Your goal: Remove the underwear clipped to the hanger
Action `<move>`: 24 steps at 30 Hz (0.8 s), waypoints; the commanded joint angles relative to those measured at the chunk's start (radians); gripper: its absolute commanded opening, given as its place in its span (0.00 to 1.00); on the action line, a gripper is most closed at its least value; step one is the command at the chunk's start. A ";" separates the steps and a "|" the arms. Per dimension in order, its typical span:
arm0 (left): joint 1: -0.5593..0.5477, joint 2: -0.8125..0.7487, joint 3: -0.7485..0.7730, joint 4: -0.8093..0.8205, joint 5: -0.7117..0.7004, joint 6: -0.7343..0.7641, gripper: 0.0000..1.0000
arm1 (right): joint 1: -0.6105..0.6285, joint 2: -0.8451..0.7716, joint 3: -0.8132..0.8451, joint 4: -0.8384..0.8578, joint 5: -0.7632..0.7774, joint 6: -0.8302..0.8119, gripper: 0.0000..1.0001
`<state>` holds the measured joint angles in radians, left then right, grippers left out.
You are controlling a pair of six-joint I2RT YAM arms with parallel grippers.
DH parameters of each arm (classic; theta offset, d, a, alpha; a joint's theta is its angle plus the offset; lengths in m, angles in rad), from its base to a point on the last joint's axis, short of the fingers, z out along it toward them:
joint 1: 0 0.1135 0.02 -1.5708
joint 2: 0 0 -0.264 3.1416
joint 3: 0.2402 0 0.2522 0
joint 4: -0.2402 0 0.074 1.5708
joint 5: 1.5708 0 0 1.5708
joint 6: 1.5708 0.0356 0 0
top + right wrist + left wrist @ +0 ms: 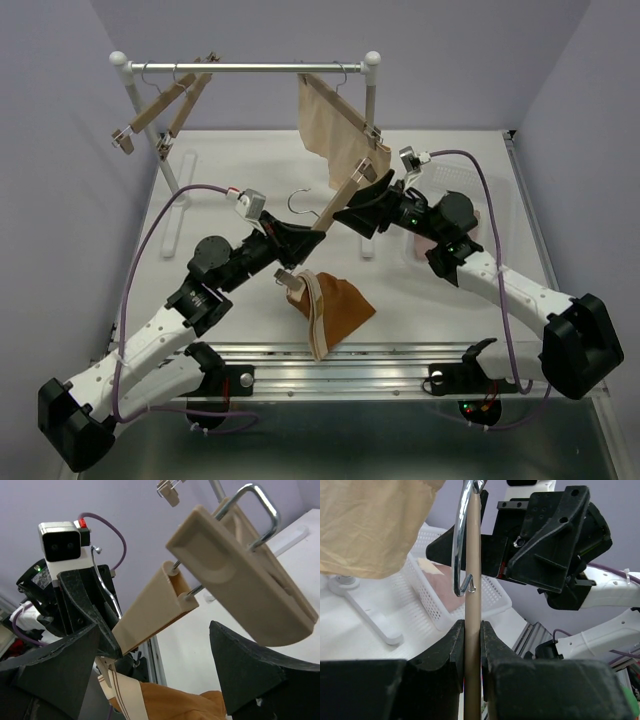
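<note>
My left gripper [305, 238] is shut on the bar of a tilted wooden hanger [335, 205], and the left wrist view shows the jaws closed on the bar [472, 555]. The rust-brown underwear [340, 305] hangs from the hanger's lower clip [290, 280], its far part hanging free above the table. My right gripper [368, 190] is open and empty at the hanger's upper end. That end's clip [240, 570] holds no fabric and sits just above the right fingers. The beige underwear [335, 125] hangs clipped on the rail. The pink underwear [425, 245] lies in the basket, mostly hidden.
A white rack with a metal rail [245, 67] stands at the back. Two bare wooden hangers [165, 105] hang on its left end. A white mesh basket [480, 190] sits at the right, partly under my right arm. A metal rail edge [340, 355] runs along the table's front.
</note>
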<state>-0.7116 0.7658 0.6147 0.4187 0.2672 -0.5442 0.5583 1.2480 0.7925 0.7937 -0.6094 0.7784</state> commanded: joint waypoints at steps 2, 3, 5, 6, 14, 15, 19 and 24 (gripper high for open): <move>0.000 0.019 0.005 0.137 0.041 -0.020 0.00 | 0.008 0.046 0.014 0.241 0.042 0.131 0.89; 0.000 0.026 0.008 0.137 0.040 -0.020 0.00 | 0.008 0.057 0.010 0.271 0.046 0.143 0.87; 0.000 0.035 0.011 0.147 0.052 -0.022 0.00 | 0.008 0.077 0.005 0.324 0.046 0.163 0.84; 0.000 0.043 0.013 0.150 0.056 -0.023 0.00 | 0.008 0.085 0.007 0.355 0.043 0.173 0.81; 0.000 0.058 0.016 0.176 0.076 -0.028 0.00 | 0.008 0.130 -0.006 0.487 0.019 0.246 0.35; 0.000 0.058 0.013 0.180 0.081 -0.028 0.00 | 0.008 0.128 -0.010 0.496 0.025 0.252 0.29; 0.000 0.053 0.007 0.184 0.078 -0.034 0.00 | 0.008 0.120 -0.032 0.516 0.060 0.265 0.01; 0.000 0.018 -0.004 0.151 0.052 -0.034 0.73 | 0.008 0.070 -0.058 0.457 0.140 0.246 0.01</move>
<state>-0.7116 0.8303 0.6136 0.5377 0.3332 -0.5861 0.5636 1.3731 0.7544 1.2301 -0.5602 1.0649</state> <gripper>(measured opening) 0.503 0.174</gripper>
